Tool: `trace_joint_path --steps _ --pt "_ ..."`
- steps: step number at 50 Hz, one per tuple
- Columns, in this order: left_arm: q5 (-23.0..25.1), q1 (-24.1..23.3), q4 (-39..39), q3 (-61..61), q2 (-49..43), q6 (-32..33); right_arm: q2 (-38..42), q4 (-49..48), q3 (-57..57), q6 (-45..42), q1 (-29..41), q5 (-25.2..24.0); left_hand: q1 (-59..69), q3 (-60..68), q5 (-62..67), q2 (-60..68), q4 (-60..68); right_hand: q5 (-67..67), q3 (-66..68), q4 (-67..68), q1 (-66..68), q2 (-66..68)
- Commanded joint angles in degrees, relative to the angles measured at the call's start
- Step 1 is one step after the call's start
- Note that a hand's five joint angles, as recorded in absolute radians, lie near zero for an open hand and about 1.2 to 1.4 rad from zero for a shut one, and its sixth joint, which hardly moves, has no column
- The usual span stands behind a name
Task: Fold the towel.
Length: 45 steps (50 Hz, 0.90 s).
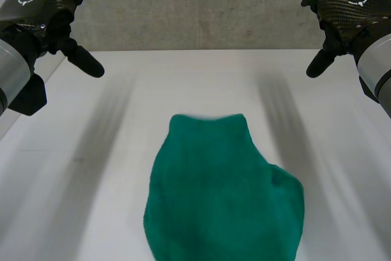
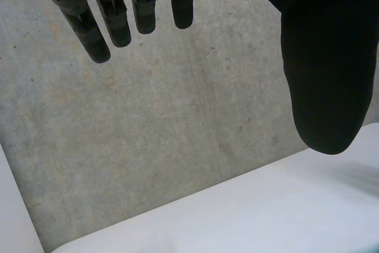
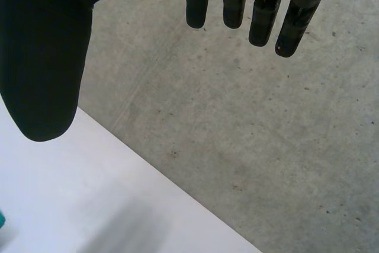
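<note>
Towel [image 1: 223, 191], green, spread mostly flat and smooth, with an uneven outline, on a white table [image 1: 183, 84]. Placed at the near middle of the tabletop in the head view, between the two arms, its nearest part cut off by the frame. Narrower end toward the far side of the table; wider end nearer the camera. Touched by neither hand.

Left hand [image 1: 46, 13], black, raised at the far left and well apart from the towel, holding nothing. Fingers [image 2: 112, 22] straight and hanging loose in the left wrist view, thumb set wide from them, bare tabletop and wall beyond.

Right hand [image 1: 345, 10], black, raised at the far right in a mirrored pose, also well apart from the towel and holding nothing. Fingers [image 3: 260, 16] straight in the right wrist view, thumb spread away from them, nothing in between.

Grey forearm behind each hand at the sides of the head view. Grey concrete wall [image 1: 201, 4] along the far edge of the table.
</note>
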Motion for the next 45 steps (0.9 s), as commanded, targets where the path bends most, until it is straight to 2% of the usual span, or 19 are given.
trace_joint_path --steps 1,4,5,7,9,15,22,23,26,27,32,34,37,38,40,41,42,45 --pt "0.0 -0.1 0.0 -0.1 -1.1 0.1 0.7 0.6 0.4 -1.6 -0.1 -3.4 -2.3 -2.6 -2.3 -2.5 -1.9 -3.0 -1.9 -3.0 -1.3 -2.4" --pt "0.2 -0.1 0.0 -0.2 -2.5 0.1 0.9 1.1 0.8 -3.3 -0.1 -4.7 -1.8 -2.1 -1.8 -2.0 -1.4 -3.0 -1.9 -3.0 -1.3 -2.4" --pt "0.4 -0.1 0.0 -0.4 -3.5 0.2 1.5 2.4 1.3 -6.8 -0.1 -6.5 -1.5 -1.7 -1.5 -1.6 -1.0 -3.0 -1.9 -3.0 -1.3 -2.4" --pt "0.4 -0.2 0.0 -0.4 -4.0 0.2 2.0 3.1 1.6 -8.2 -0.1 -6.9 -1.3 -1.5 -1.3 -1.5 -0.8 -3.0 -1.9 -3.0 -1.3 -2.4" --pt "0.5 -0.3 0.0 -0.4 -5.9 0.2 4.3 6.3 2.4 -13.3 -0.1 -8.0 -1.1 -1.4 -1.1 -1.3 -0.7 -3.0 -1.9 -3.0 -1.3 -2.4" --pt "0.7 -0.8 -0.2 -0.3 -12.7 1.5 8.1 9.4 2.3 -17.6 1.8 -8.1 0.2 0.0 0.2 0.1 0.7 -3.0 -1.9 -3.0 -1.3 -2.4" --pt "0.7 -4.8 0.3 0.4 -22.8 2.2 16.4 9.1 -0.9 -12.8 4.0 -8.2 0.7 0.5 0.7 0.6 1.2 -3.0 -1.9 -3.0 -1.3 -2.4" --pt "0.9 -5.3 0.8 0.7 -25.1 2.2 20.2 9.2 -3.0 -8.1 4.5 -8.3 0.7 0.5 0.7 0.6 1.2 -3.0 -1.9 -3.0 -1.3 -2.4" --pt "1.3 -5.5 1.5 1.2 -27.4 2.2 22.7 9.2 -4.3 -4.3 4.9 -8.4 1.1 0.8 1.0 0.9 1.5 -3.0 -1.9 -3.0 -1.3 -2.4" --pt "1.6 -5.6 1.9 1.3 -28.4 2.2 25.8 9.2 -6.0 0.5 5.6 -8.7 1.2 1.0 1.2 1.1 1.7 -3.0 -1.9 -3.0 -1.3 -2.4" --pt "5.9 -8.3 3.0 3.3 -36.3 2.5 31.2 9.1 -8.5 6.1 6.3 -9.8 1.4 1.1 1.4 1.2 1.8 -3.0 -1.9 -3.0 -1.3 -2.4" --pt "6.1 -8.4 3.0 4.6 -38.7 2.5 33.4 9.0 -10.0 7.5 6.5 -9.9 3.6 3.3 3.5 3.4 4.0 3.4 4.6 3.4 5.1 4.0" --pt "6.1 -8.5 3.1 6.0 -40.4 2.5 34.3 9.0 -10.5 7.7 6.6 -10.0 12.8 12.5 12.8 12.6 13.2 5.0 6.1 4.9 6.7 5.6" --pt "6.2 -8.5 3.3 7.0 -41.2 2.5 37.3 9.0 -12.8 7.3 7.1 -9.7 28.1 27.9 28.1 28.0 28.6 21.5 22.6 21.4 23.1 22.1" --pt "6.2 -8.5 3.9 7.9 -41.8 2.5 38.4 9.0 -14.3 7.3 7.3 -9.8 49.2 49.0 49.2 49.1 49.7 35.7 36.8 35.7 37.4 36.3" --pt "6.2 -8.5 3.9 7.9 -41.8 2.5 38.4 9.0 -14.3 7.3 7.3 -9.8 49.3 49.1 49.3 49.2 49.8 35.8 36.9 35.7 37.4 36.4" --pt "6.2 -8.5 5.4 9.5 -41.9 2.7 38.8 8.5 -17.2 7.3 7.4 -9.6 64.5 64.2 64.5 64.3 64.9 63.9 65.1 63.9 65.6 64.5" --pt "6.0 -8.5 6.8 11.9 -41.8 3.0 38.4 6.9 -21.2 7.3 7.1 -9.6 67.6 67.4 67.6 67.5 68.1 67.0 68.1 67.0 68.7 67.6"
